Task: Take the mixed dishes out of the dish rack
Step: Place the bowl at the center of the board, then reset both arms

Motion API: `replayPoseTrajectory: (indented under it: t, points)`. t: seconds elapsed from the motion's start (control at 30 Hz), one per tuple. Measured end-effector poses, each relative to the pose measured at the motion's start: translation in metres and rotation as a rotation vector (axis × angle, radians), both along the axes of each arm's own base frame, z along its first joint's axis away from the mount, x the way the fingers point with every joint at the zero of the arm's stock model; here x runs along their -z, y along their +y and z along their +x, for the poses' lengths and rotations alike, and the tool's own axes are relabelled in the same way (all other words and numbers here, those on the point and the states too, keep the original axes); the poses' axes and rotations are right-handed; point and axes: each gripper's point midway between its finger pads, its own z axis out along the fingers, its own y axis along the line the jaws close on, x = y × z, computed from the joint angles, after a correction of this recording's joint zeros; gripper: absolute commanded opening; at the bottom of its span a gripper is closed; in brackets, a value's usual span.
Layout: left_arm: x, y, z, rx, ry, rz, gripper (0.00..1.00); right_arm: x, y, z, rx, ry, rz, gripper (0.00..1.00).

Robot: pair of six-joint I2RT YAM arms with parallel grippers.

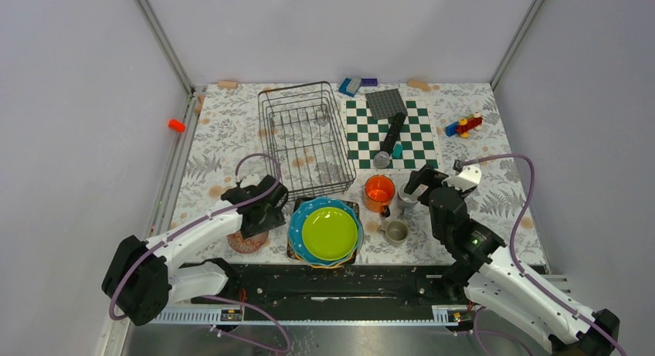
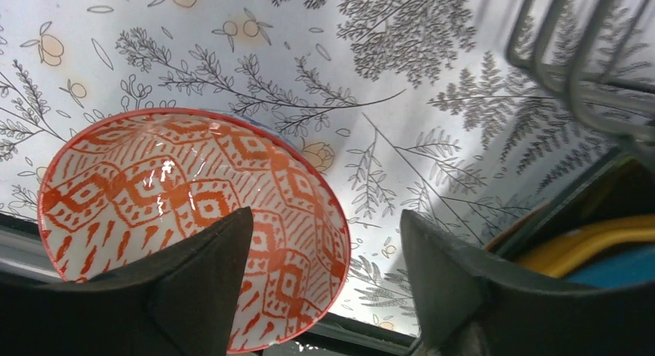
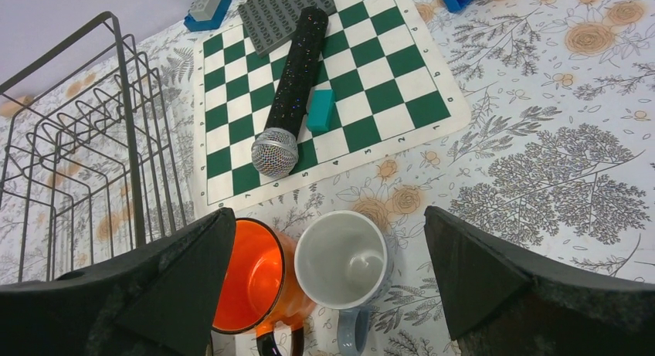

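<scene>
The wire dish rack [image 1: 305,136] stands with nothing in it. Just in front of it is a stack of plates [image 1: 328,232] with the lime green one on top. The orange-patterned bowl [image 2: 178,209] rests on the tablecloth left of the stack. My left gripper [image 2: 324,279] is open astride its rim, one finger over the inside and the other outside. An orange mug [image 3: 255,275] and a grey cup [image 3: 344,259] stand side by side under my right gripper [image 3: 328,271], which is wide open. A second grey cup [image 1: 395,232] sits nearer the table's front edge.
The green-and-white checkerboard mat [image 1: 390,132] holds a microphone [image 1: 390,140], a teal block and a grey studded plate [image 1: 385,103]. Toy bricks [image 1: 463,126] lie at the far right, and a blue brick [image 1: 350,86] at the back. Enclosure walls stand on both sides.
</scene>
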Motion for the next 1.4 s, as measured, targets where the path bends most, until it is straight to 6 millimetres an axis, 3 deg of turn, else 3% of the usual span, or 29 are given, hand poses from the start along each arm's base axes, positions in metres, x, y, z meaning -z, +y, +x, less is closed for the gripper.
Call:
replayPoseTrajectory:
  t: [0.07,0.1,0.27,0.47,0.6,0.73,0.8,1.0,1.4]
  points:
    - [-0.005,-0.002,0.005,0.003,-0.023,-0.006,0.97,0.000,-0.001,-0.001,0.005,0.000,-0.003,1.00]
    - [-0.009,-0.003,0.007,0.003,-0.041,-0.012,0.98,0.001,-0.002,-0.001,0.006,0.000,-0.005,1.00]
    - [-0.049,0.000,0.023,-0.024,-0.194,-0.046,0.99,-0.002,-0.004,-0.002,0.008,-0.009,-0.003,1.00]
    - [-0.137,0.023,0.045,-0.142,-0.505,-0.085,0.99,-0.002,-0.010,-0.004,0.031,-0.024,-0.002,1.00]
    - [-0.186,0.049,0.039,-0.223,-0.726,-0.153,0.99,-0.005,-0.017,-0.006,0.057,-0.039,-0.004,1.00]
    - [-0.219,0.063,0.031,-0.234,-0.904,-0.230,0.99,-0.004,-0.032,-0.012,0.108,-0.037,-0.033,0.99]
    - [-0.223,0.062,0.032,-0.204,-0.965,-0.252,0.99,-0.005,-0.037,-0.014,0.128,-0.040,-0.040,0.99]
    - [-0.205,0.042,0.041,-0.022,-0.986,-0.218,0.99,-0.005,-0.044,-0.017,0.152,-0.039,-0.061,1.00]
    - [-0.220,0.029,0.043,0.101,-1.039,-0.222,0.99,-0.009,-0.052,-0.022,0.166,-0.056,-0.073,1.00]
